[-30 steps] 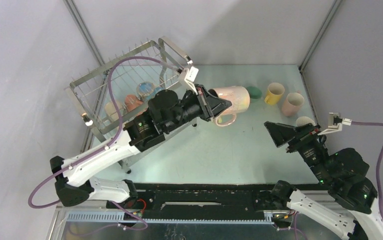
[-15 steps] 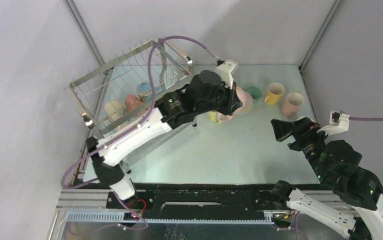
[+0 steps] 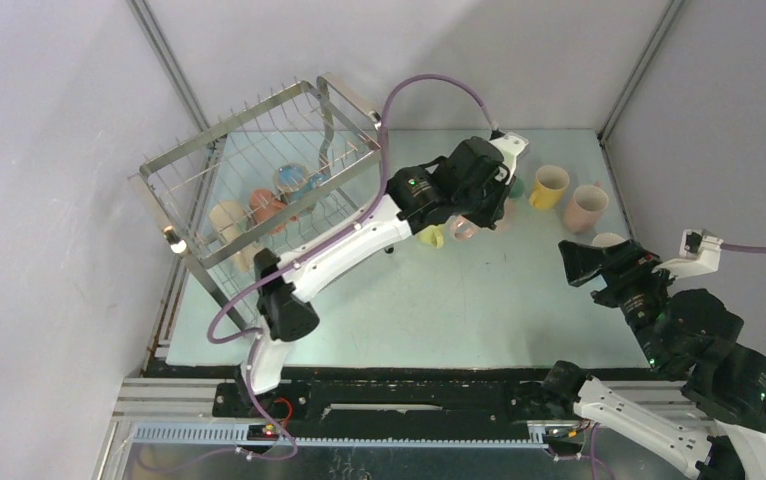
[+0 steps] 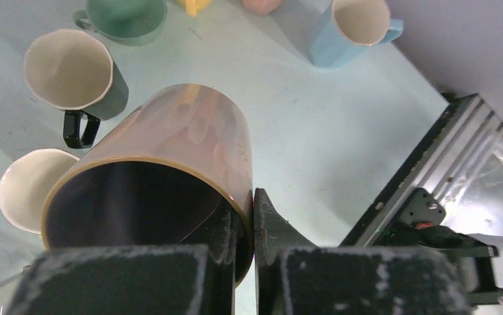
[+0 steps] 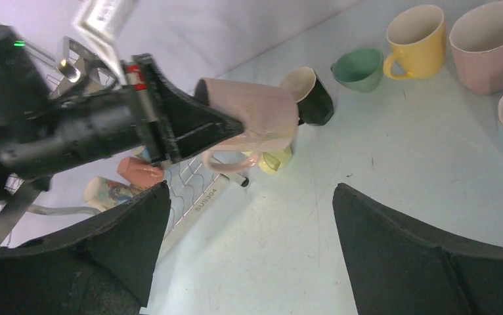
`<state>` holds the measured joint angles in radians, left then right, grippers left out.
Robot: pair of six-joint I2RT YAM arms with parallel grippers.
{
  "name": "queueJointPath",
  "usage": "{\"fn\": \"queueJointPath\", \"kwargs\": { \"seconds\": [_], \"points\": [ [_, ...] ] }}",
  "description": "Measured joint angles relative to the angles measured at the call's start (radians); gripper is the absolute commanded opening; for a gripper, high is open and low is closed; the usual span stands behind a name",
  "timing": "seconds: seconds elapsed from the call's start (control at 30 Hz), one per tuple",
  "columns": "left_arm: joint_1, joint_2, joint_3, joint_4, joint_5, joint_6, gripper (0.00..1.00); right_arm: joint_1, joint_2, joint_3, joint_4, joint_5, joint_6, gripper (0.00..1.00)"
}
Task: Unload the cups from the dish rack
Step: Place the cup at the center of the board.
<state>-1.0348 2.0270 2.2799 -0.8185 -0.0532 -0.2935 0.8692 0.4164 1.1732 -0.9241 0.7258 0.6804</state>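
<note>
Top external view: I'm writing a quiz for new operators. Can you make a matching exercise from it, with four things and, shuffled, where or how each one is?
Things
1. left gripper
2. right gripper
3. orange-red cup
4. yellow mug

States
A. upright on the table, beside the green cup
B. shut on the rim of a pink mug
C. open, holding nothing
D. inside the dish rack

Pairs: 1-B, 2-C, 3-D, 4-A

Bright, even light; soft shadows
</note>
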Motion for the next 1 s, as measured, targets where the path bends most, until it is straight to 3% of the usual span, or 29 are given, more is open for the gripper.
{"fn": "queueJointPath", "kwargs": {
  "seconds": [0.6,1.0],
  "points": [
    [0.015,0.287,0.053,0.018,-0.011,0.127,0.0,0.0,-0.025,0.012,-0.067,-0.014,0.021,1.0],
    [0.032,0.382,0.085,0.043,-0.074,0.137,0.0,0.0,-0.034,0.012,-0.105,-0.022,0.043,1.0]
  ]
}}
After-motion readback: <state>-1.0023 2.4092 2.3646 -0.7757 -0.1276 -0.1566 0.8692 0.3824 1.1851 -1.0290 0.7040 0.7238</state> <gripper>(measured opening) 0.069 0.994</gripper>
